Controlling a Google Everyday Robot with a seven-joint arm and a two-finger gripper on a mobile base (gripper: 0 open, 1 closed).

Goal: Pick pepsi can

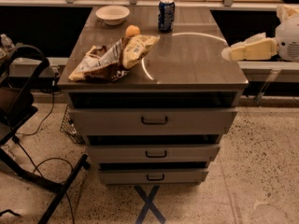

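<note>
Hand [230,53] by tabletop [196,62] rt edge, pepsi can [166,14] apart.

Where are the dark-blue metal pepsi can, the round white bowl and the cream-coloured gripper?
dark-blue metal pepsi can [166,15], camera view, middle of its side.
round white bowl [112,17], camera view, its front wall.
cream-coloured gripper [233,53], camera view, its tip, at the right edge of the grey cabinet [196,66].

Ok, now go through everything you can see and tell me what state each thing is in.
Dark-blue metal Pepsi can: upright, at the back of the grey cabinet top, not held.
White round bowl: upright, back-left.
Small orange fruit: resting by the bags.
Two crinkled snack bags: lying flat.
Three grey drawers: cannot tell whether shut or ajar.
Cream gripper: beyond the cabinet's right edge, apart from the can.
</note>
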